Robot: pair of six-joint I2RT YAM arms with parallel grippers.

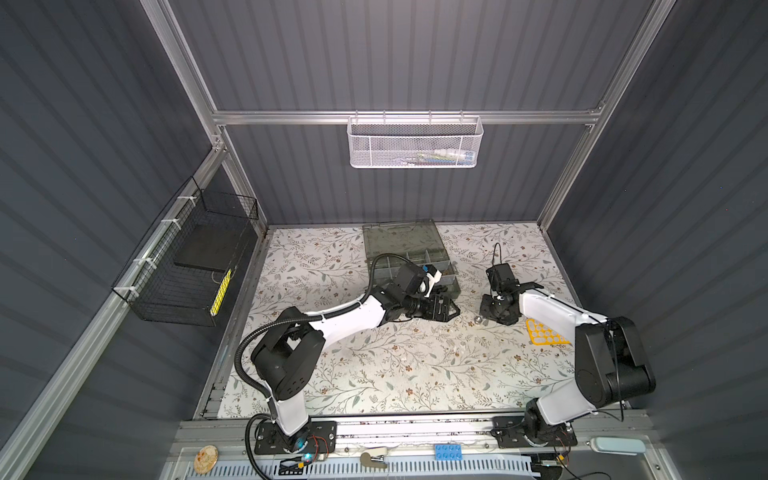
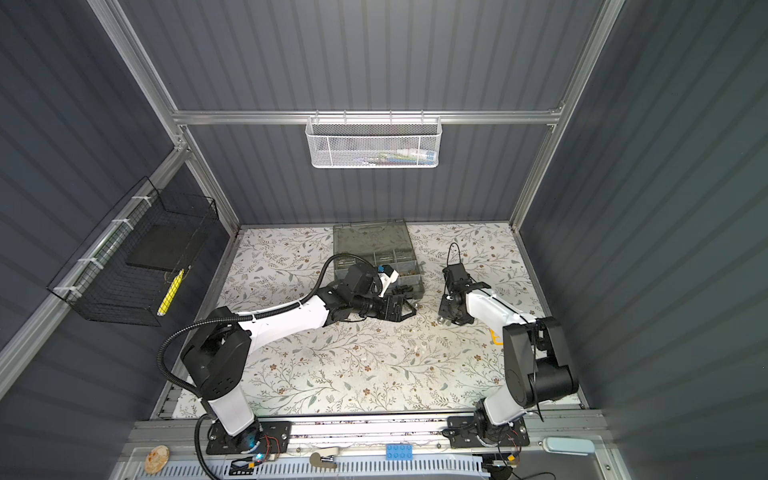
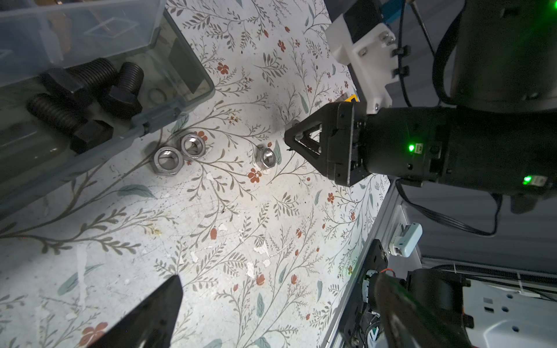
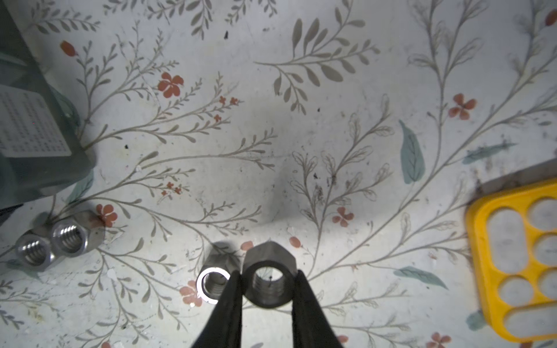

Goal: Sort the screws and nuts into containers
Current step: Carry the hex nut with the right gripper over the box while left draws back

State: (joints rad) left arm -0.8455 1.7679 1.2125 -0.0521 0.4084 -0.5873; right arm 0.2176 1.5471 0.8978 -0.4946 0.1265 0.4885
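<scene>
In the right wrist view my right gripper (image 4: 267,278) is shut on a dark-looking hex nut (image 4: 268,259), its fingers pressing the nut's two sides just above the floral table. A silver nut (image 4: 213,285) lies right beside it, and two more silver nuts (image 4: 51,245) touch each other near the organiser case (image 4: 33,126). My left gripper (image 3: 277,304) is open and empty, raised above the table in front of the case (image 1: 399,241). One of the case's compartments holds black bolts (image 3: 84,96). In both top views the two grippers face each other beside the case's front corner.
A yellow perforated tray (image 1: 544,332) lies on the table by the right arm. A white mesh basket (image 1: 415,143) hangs on the back wall and a black wire basket (image 1: 187,270) on the left wall. The case's lid (image 2: 370,235) lies open toward the back.
</scene>
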